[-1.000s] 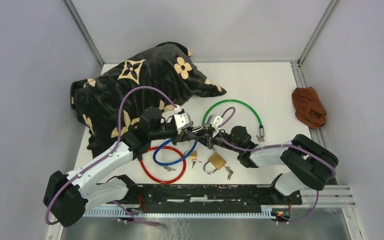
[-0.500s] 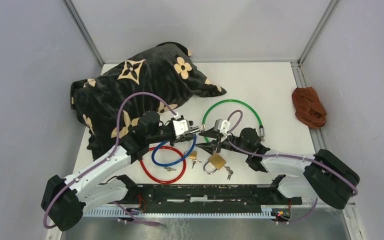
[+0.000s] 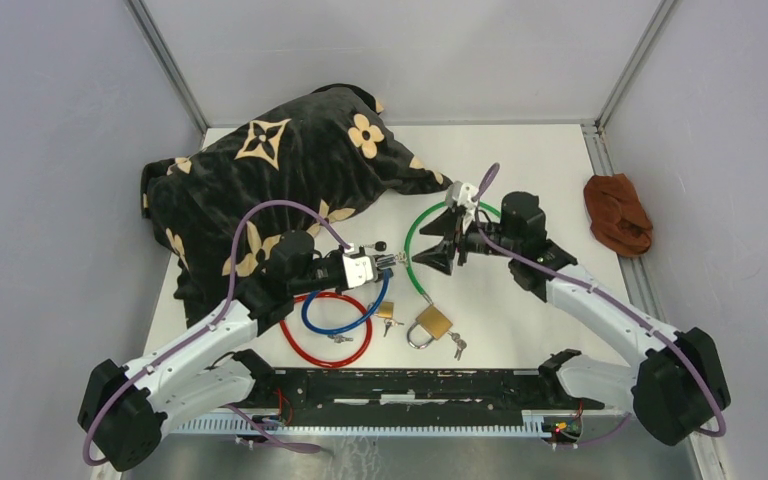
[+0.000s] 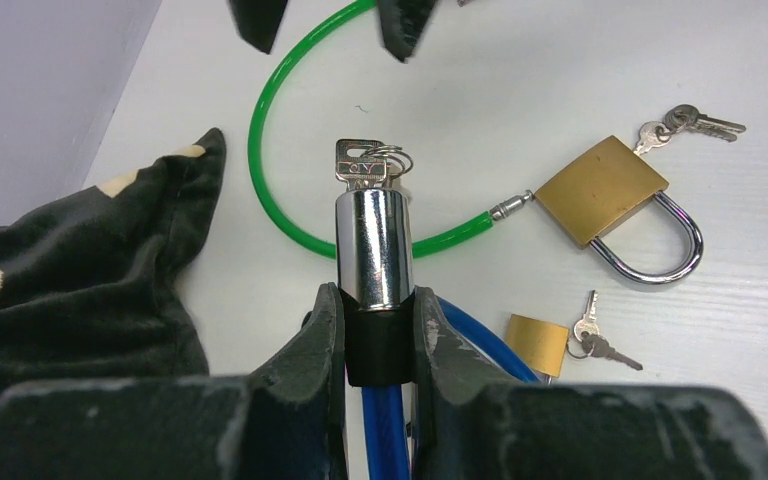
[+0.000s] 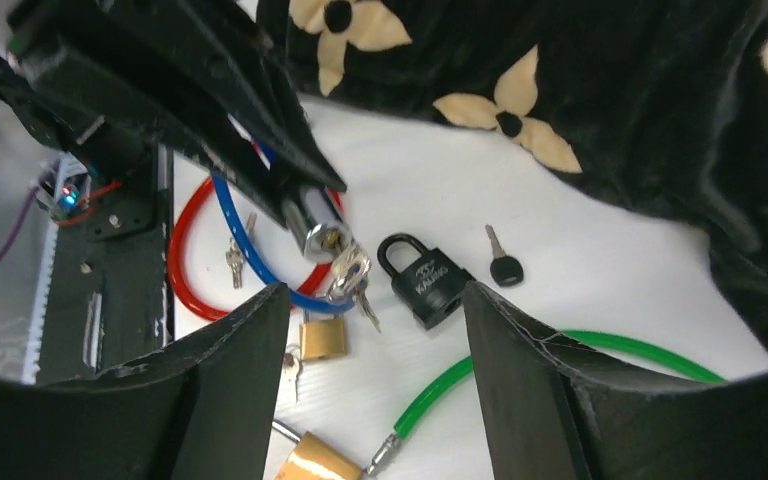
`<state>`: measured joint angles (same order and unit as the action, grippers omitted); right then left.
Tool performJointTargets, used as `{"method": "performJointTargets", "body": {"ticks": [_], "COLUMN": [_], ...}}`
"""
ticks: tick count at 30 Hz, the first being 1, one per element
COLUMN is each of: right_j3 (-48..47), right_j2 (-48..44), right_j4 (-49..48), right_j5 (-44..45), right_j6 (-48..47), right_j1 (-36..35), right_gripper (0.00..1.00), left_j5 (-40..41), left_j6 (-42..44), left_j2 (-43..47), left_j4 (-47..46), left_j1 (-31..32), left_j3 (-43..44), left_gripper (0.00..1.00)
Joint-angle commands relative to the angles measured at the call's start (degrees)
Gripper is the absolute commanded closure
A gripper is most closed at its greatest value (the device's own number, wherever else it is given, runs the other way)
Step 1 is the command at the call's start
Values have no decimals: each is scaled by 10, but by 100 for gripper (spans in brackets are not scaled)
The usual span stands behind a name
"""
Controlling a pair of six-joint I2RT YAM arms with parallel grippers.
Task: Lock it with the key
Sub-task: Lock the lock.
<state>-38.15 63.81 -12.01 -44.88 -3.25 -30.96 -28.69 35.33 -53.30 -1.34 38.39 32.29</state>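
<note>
Both jaws of my left gripper (image 4: 377,300) pinch the chrome barrel (image 4: 373,240) of the blue cable lock (image 4: 387,440), a key (image 4: 360,163) at its tip. My right gripper (image 5: 375,295) hangs just right, jaws spread wide, over the green cable (image 4: 253,160); a brass padlock (image 4: 600,188) lies nearer.

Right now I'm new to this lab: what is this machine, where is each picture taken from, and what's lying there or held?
Two robot arms stand bolted to a table. One picture looks down from above; two come from cameras on the wrists. The left jaws are shut on the chrome barrel of a blue cable lock, a key in its end. The right jaws stand open and empty. Nearby lie a green cable, a red cable, two brass padlocks, a black padlock, a patterned cushion and a brown cloth.
</note>
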Motion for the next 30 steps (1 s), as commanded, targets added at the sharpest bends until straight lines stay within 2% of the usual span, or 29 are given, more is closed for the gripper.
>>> {"method": "performJointTargets", "body": {"ticks": [1, 4, 10, 19, 22, 24, 26, 30], "right_j3": [-64, -76, -79, -71, -76, -77, -78, -68], "right_j2": [55, 95, 127, 144, 154, 154, 156, 145], "right_j4": [0, -50, -53, -77, -54, -37, -24, -23], "right_j5": [-63, -81, -97, -115, -118, -112, -113, -115], "right_j6": [113, 178, 177, 169, 147, 132, 120, 101], "right_j1": [14, 13, 7, -3, -2, -2, -3, -4], "right_gripper": [35, 46, 48, 74, 72, 74, 80, 100], "left_j5": [-6, -11, -12, -18, -17, -18, -17, -13], "left_j6": [42, 37, 36, 32, 29, 29, 29, 15], "left_j2": [2, 1, -2, -8, -6, -6, -5, -5], "left_j4": [38, 32, 38, 36, 39, 45, 46, 40], "left_j1": [3, 3, 3, 3, 3, 3, 3, 2], "left_j3": [-16, -16, -12, -5, -4, -3, -3, -3], "left_gripper": [98, 98, 98, 98, 98, 98, 98, 98]}}
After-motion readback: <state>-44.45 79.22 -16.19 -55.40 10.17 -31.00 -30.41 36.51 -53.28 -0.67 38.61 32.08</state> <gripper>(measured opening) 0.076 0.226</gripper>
